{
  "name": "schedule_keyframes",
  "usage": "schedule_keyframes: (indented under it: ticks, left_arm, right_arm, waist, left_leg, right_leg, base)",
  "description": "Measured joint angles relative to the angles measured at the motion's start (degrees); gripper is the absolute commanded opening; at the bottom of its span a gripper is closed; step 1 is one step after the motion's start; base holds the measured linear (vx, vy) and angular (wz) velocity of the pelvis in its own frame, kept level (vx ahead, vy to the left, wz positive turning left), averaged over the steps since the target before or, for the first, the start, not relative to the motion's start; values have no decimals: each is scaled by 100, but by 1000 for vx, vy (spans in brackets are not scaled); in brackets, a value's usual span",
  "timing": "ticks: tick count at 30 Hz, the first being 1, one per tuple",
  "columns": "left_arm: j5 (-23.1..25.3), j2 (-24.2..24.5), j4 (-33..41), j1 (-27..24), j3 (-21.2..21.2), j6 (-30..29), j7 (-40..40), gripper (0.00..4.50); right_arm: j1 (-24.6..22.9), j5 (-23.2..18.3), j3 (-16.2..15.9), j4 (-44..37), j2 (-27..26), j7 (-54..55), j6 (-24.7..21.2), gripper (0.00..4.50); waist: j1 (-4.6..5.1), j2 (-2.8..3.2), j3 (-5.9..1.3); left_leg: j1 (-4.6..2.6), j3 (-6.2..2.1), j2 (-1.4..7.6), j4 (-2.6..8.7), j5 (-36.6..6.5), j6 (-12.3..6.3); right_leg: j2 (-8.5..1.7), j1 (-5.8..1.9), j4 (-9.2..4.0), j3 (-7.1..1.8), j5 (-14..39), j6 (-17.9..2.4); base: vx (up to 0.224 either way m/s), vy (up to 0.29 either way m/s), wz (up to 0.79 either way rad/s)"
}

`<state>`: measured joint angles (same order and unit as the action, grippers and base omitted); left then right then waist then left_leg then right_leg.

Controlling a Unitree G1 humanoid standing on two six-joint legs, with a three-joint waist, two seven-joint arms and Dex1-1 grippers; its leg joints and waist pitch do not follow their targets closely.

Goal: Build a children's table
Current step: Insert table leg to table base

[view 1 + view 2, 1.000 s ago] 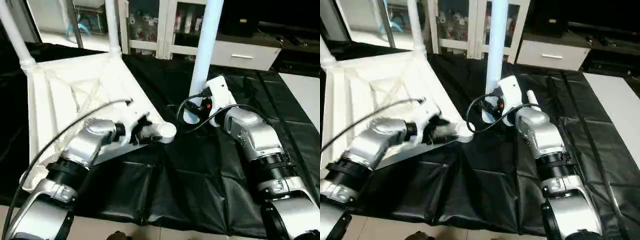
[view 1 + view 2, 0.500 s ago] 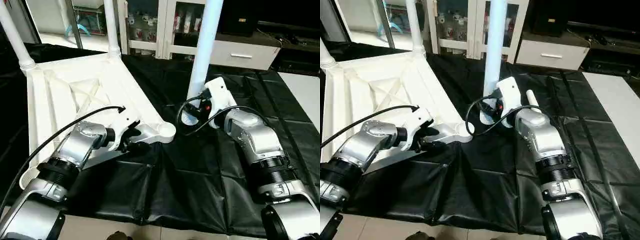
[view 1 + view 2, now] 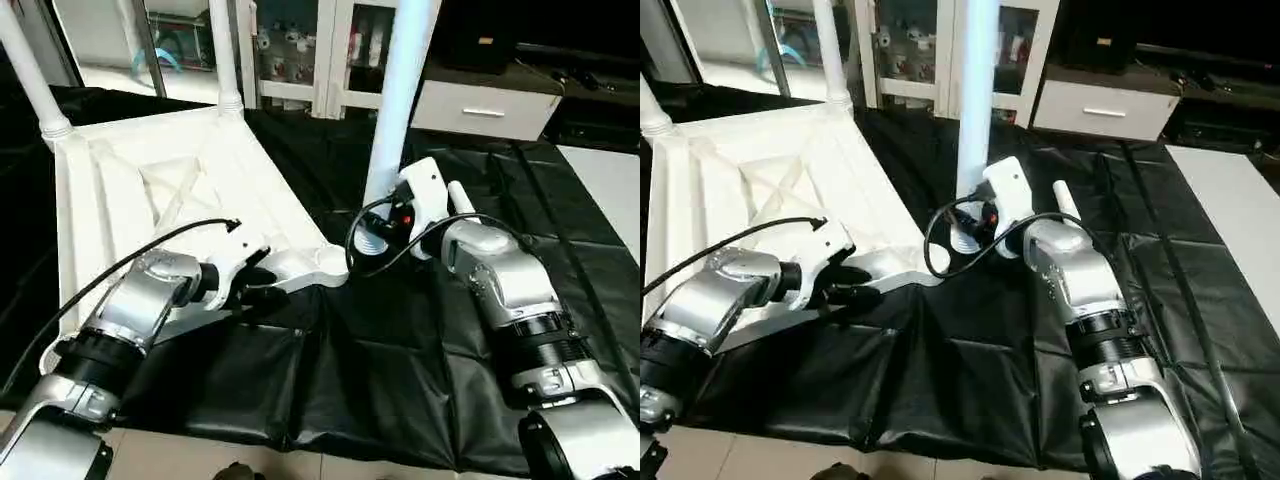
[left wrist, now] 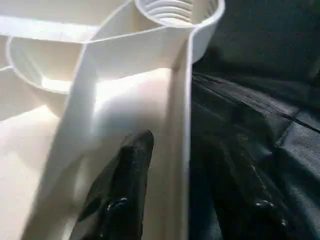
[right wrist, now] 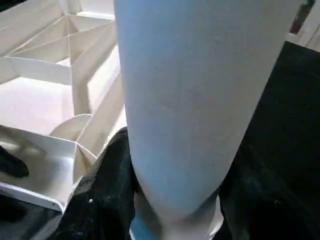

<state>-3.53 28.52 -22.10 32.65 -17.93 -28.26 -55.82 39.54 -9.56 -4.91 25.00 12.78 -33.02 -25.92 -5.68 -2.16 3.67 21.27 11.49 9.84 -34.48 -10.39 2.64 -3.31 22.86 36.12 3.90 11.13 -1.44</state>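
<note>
Right end effector (image 5: 175,210) pinches an upright leg (image 3: 400,100); left end effector (image 4: 180,195) straddles the top's (image 3: 130,190) edge wall, socket (image 4: 175,10) just ahead.

White ribbed table top (image 3: 150,190); white tubular leg (image 3: 398,90); black fingers (image 4: 120,200); black cloth (image 3: 400,350); silver forearms (image 3: 500,270).

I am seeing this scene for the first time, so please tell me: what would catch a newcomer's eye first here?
First, the white table top lying upside down, ribs up, on the black cloth, with two legs already standing in its far corners. Beside its near corner socket, the right gripper holds another white leg upright. The left gripper straddles the top's edge near that socket.
</note>
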Motion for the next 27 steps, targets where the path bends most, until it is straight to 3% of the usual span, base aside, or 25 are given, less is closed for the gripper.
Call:
schedule_keyframes:
  ticks: [9, 16, 27]
  left_arm:
    - [314, -63, 77, 36, -227, -13, 38, 78]
    - [271, 20, 471, -173, -212, -98, -168, 15]
    - [261, 117, 1245, -601, -310, -339, -340, 0]
  right_arm:
    - [108, -227, -1, 0, -122, -434, -67, 189]
    - [26, -455, -240, -166, 187, -1396, -524, 189]
    - [-8, -444, -300, 212, 90, -1556, -508, 189]
  waist:
    - [-35, -10, -7]
    - [-65, -13, -9]
    - [-80, -31, -23]
  left_leg:
    - [-18, 0, -2, 0, -1, -1]
    - [-14, 0, -2, 1, -5, -8]
    - [-25, 0, -2, 2, -4, -6]
  right_leg:
    - [-1, -22, -2, -2, 2, 3]
    - [-1, -20, -3, -1, 9, 3]
    - [-2, -28, -3, -1, 11, 5]
  base:
    - [0, 0, 0]
    - [0, 0, 0]
    - [0, 0, 0]
